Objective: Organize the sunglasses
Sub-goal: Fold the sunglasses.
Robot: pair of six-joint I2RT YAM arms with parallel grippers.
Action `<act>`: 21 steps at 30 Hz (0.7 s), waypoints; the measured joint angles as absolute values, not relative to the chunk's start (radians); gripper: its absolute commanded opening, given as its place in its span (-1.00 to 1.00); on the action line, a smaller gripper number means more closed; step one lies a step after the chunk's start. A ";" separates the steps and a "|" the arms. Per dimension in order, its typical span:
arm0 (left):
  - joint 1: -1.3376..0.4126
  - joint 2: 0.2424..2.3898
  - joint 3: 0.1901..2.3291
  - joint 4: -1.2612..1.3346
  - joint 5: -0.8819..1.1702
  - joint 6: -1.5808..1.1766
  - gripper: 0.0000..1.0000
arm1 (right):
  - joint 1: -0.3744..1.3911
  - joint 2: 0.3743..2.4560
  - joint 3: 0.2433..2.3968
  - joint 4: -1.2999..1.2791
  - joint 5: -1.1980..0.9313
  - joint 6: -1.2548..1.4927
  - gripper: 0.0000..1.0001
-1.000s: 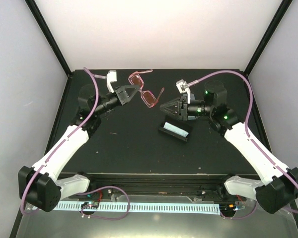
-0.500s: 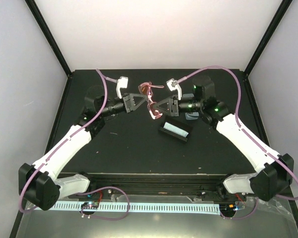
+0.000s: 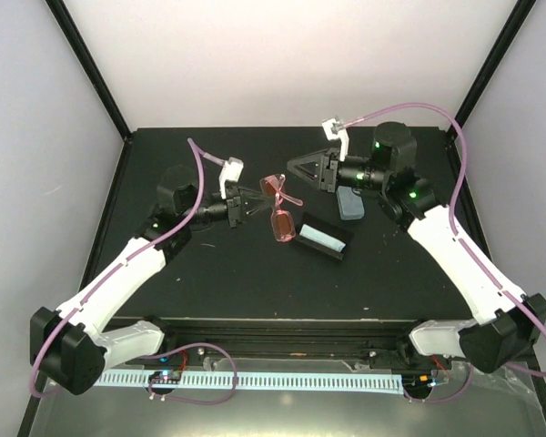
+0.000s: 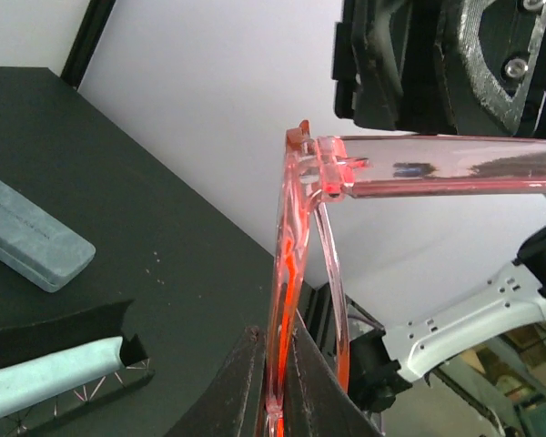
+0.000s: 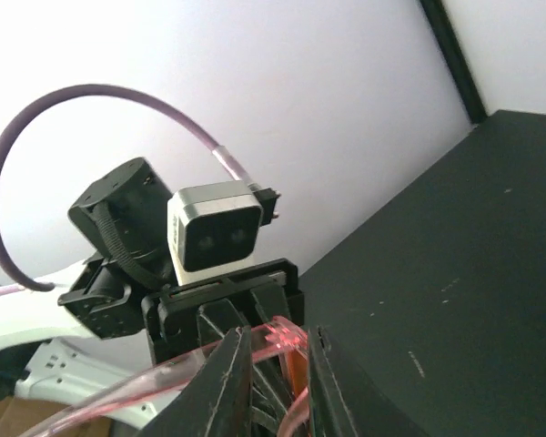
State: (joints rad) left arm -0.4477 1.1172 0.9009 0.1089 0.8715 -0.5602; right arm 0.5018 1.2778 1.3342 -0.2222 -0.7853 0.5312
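Sunglasses (image 3: 281, 223), pinched in left gripper (image 3: 252, 204) (by frame)

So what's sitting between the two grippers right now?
The red sunglasses, pinched by the left gripper, with one temple reaching toward the right gripper. The top view shows it.

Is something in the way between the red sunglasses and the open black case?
Nothing visible does. The left gripper holds the red sunglasses up beside the open black case; only a light blue cloth lies inside.
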 measured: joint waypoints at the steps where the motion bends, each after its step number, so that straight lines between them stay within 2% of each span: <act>1: -0.450 1.117 0.900 0.097 0.879 -0.547 -0.97 | 0.504 1.291 1.342 -0.211 -0.805 0.532 -0.56; 10: -0.454 1.151 0.900 0.060 0.894 -0.497 -0.97 | 0.552 1.341 1.321 -0.205 -0.938 0.464 -0.56; 16: -0.454 1.178 0.900 0.059 0.899 -0.518 -0.97 | 0.555 1.323 1.209 -0.242 -0.944 0.422 -0.56; 21: -0.454 1.214 0.900 0.059 0.904 -0.542 -0.97 | 0.557 1.326 1.204 -0.310 -0.899 0.390 -0.56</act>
State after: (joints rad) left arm -0.4538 1.2137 0.9005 0.0589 0.9039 -0.5423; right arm 0.5568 1.3262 1.2041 -0.3103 -0.8993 0.3897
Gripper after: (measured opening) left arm 0.018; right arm 0.212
